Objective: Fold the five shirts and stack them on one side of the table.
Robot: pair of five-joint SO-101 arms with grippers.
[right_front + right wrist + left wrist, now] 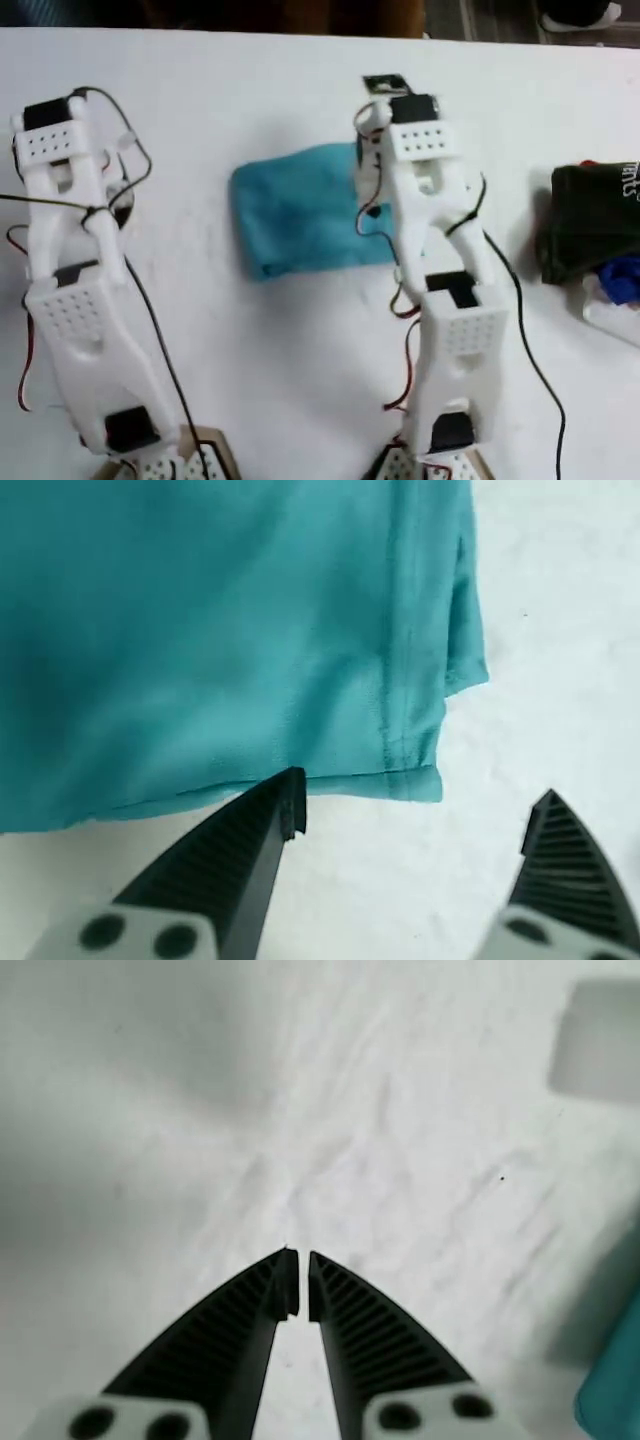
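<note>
A teal shirt lies folded in the middle of the white table. My right gripper stands open just off the shirt's hemmed corner, one finger at the hem's edge. In the high view the right arm covers the shirt's right side. My left gripper is shut with nothing in it over bare table, at the far left. A sliver of the teal shirt shows at the edge of the left wrist view.
At the table's right edge sits a pile of clothes: a dark shirt with a blue garment beneath it. Cables run along both arms. The table's far edge lies beyond the shirt.
</note>
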